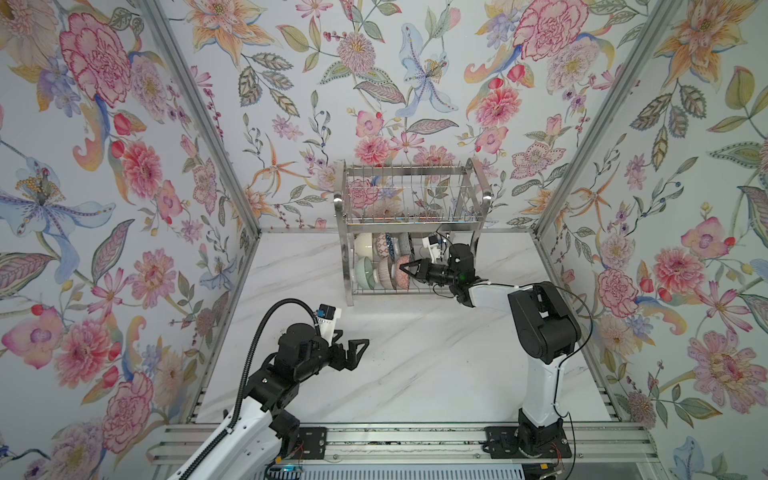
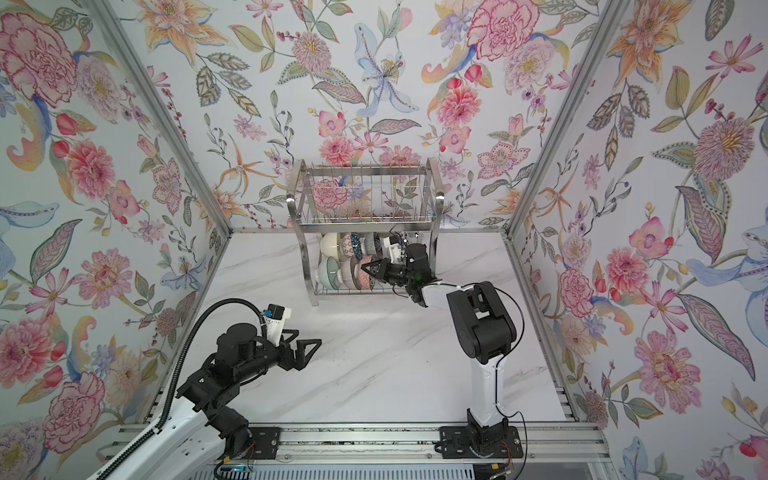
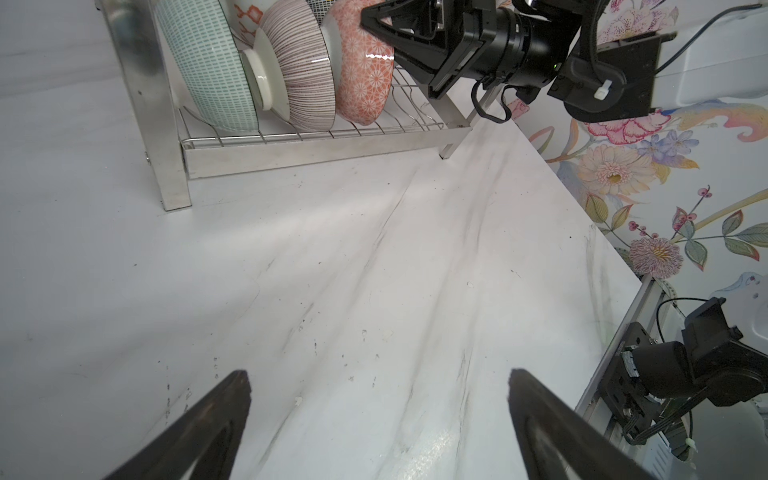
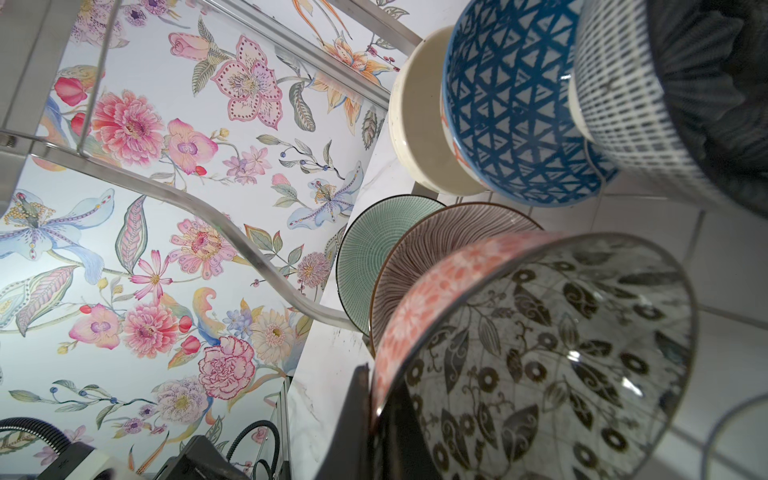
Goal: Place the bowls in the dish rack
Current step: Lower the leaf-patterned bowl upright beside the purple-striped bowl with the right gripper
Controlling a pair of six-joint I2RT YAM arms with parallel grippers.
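Right wrist view: we see right tool (image 4: 376, 399) clamped on leafy bowl (image 4: 540, 353) in dish rack (image 4: 232, 232); left tool (image 3: 378, 374) apart.

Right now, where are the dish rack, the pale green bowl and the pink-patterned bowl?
dish rack (image 3: 316, 153): left wrist view, on its lower front rail.
pale green bowl (image 3: 203, 62): left wrist view, on its outer wall.
pink-patterned bowl (image 3: 365, 83): left wrist view, on its outer wall.
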